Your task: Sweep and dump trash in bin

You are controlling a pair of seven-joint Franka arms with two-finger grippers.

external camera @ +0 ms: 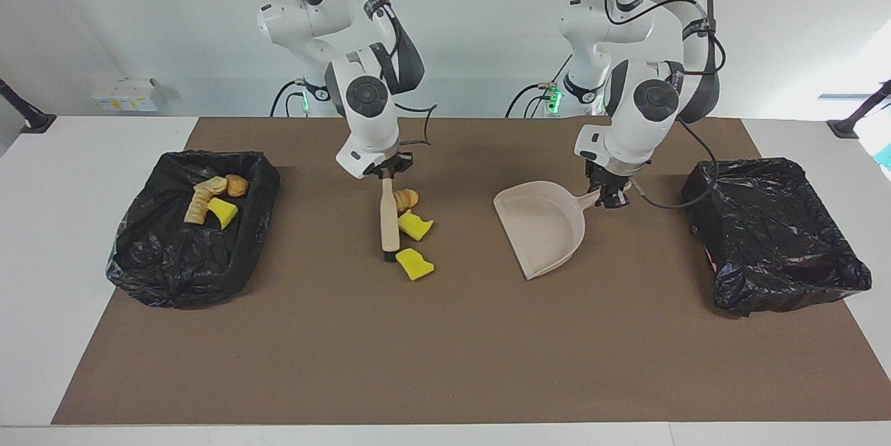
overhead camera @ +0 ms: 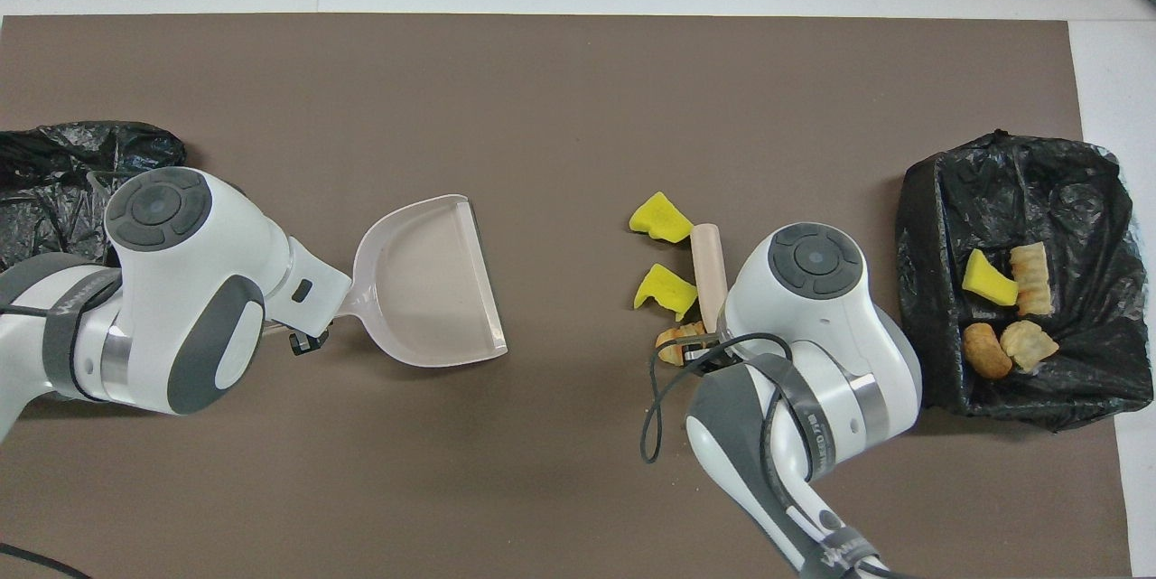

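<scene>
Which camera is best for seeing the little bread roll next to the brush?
The facing view. There the bread roll shows almost whole on the mat, touching the brush held by the right gripper. In the overhead view the right arm hangs over it, so only a sliver of the roll peeks out.

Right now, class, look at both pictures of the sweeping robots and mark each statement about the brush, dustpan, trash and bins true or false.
1. The right gripper holds the brush. True.
2. The dustpan already holds a sponge piece. False: it is empty.
3. The brush touches the loose trash on the mat. True.
4. The left gripper hangs free over the bin. False: it is shut on the dustpan's handle.
5. Both bins hold trash. False: only the bin at the right arm's end does; the bin at the left arm's end shows none.
</scene>
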